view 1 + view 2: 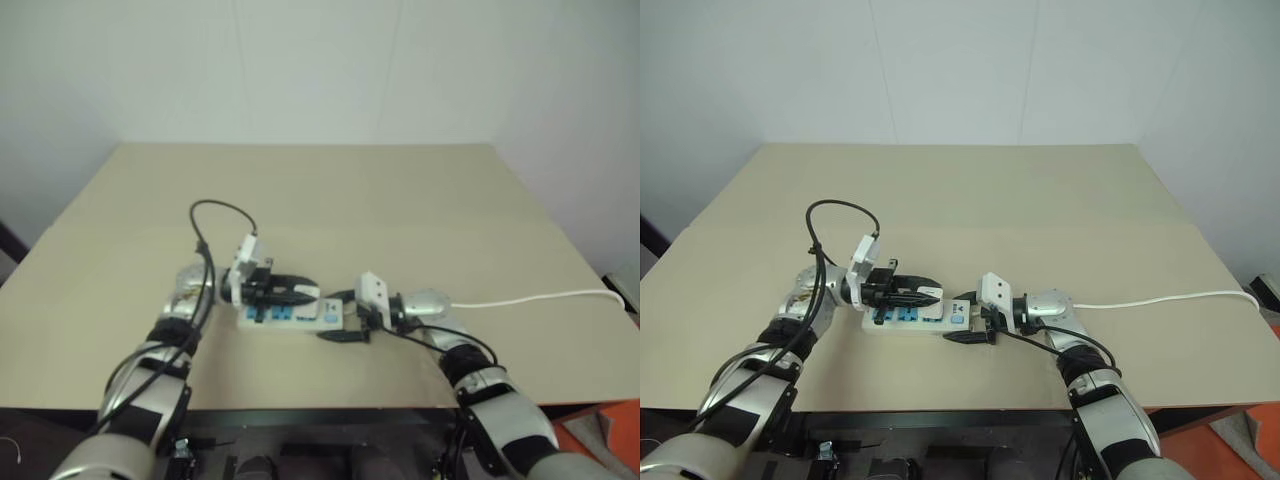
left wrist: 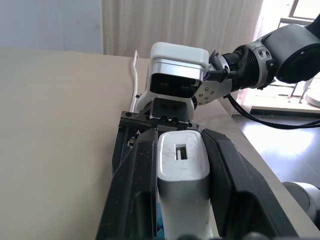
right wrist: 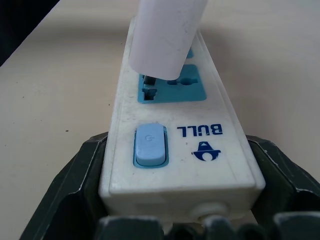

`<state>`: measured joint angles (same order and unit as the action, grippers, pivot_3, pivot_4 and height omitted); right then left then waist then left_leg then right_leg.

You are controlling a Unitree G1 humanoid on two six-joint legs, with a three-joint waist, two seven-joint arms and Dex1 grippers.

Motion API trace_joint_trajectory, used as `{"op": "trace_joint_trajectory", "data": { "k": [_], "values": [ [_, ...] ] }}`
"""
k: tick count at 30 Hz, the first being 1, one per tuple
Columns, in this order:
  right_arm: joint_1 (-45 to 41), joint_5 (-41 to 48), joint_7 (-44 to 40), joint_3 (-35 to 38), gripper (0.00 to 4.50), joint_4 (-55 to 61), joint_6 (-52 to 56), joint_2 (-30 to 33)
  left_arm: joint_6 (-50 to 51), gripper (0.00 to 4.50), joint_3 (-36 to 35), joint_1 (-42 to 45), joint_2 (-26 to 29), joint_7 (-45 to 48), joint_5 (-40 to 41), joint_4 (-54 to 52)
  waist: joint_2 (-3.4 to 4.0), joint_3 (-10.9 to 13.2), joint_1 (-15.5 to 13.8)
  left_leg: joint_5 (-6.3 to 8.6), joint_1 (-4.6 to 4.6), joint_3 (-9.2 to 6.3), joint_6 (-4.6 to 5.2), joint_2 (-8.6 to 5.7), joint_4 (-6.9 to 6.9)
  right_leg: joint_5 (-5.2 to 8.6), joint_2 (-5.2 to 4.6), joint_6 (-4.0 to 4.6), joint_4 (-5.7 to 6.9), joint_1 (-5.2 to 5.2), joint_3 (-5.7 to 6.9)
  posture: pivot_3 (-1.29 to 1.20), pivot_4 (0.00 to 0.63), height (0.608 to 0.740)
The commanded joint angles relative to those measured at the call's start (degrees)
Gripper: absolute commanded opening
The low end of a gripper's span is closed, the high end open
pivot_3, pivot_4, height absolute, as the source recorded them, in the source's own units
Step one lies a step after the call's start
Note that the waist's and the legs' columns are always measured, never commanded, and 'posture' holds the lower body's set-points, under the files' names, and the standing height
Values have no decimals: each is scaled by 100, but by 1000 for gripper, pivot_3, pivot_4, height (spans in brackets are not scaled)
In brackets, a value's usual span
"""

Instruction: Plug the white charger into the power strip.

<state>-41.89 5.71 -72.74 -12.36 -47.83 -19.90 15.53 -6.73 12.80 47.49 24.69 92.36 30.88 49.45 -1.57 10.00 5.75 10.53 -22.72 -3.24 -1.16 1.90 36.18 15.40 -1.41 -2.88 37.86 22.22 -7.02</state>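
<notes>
The table (image 1: 970,190) is the broad tan surface carrying everything, and the power strip (image 1: 908,320) lies near its front edge; places below are given from that strip. A thin white cord (image 1: 1160,298) trails away from the strip's switch end toward the table's right side. The right gripper (image 3: 180,220) straddles that switch end, its fingers (image 3: 70,185) spread wide against both long sides, bracing the bar. The left gripper (image 2: 182,200) hangs over the strip's middle, its fingers (image 2: 135,190) clamped tight on the white charger (image 2: 183,172), which sits just above the blue socket (image 3: 172,85) next to the blue switch (image 3: 150,145).

To finish well, I would keep the strip pinned, square the charger's base to the socket face, line the prongs over the slots, then press straight down without rocking, since a tilted push would likely jam or slide the bar.
</notes>
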Motion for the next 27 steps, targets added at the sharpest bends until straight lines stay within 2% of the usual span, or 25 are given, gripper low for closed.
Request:
{"op": "trace_joint_trajectory", "data": {
  "k": [1,13,19,27],
  "values": [
    [3,-113,-19,22,3416,-15,-46,142,-109,1020,143,-150,55,14,-157,27,0,0,-3,0,0,0,0,0,0,0,0,0,0,0,0,0,150,740],
    [47,-102,14,16,3416,23,-39,151,-825,1020,-200,64,-363,14,-825,898,2,-25,-39,0,11,1,0,-2,1,1,0,-1,-4,-14,0,0,150,740],
    [88,-89,18,14,3416,88,-20,171,-673,1020,-114,131,-300,14,-766,946,7,-31,-35,0,10,1,0,-2,-1,1,-1,-2,-9,-15,-1,0,150,740],
    [79,-100,62,24,3416,61,-33,171,-198,1020,362,16,-5,14,-253,446,7,-32,-32,0,10,1,0,-2,-2,2,0,-3,-10,-15,-2,0,150,740]
  ]
}}
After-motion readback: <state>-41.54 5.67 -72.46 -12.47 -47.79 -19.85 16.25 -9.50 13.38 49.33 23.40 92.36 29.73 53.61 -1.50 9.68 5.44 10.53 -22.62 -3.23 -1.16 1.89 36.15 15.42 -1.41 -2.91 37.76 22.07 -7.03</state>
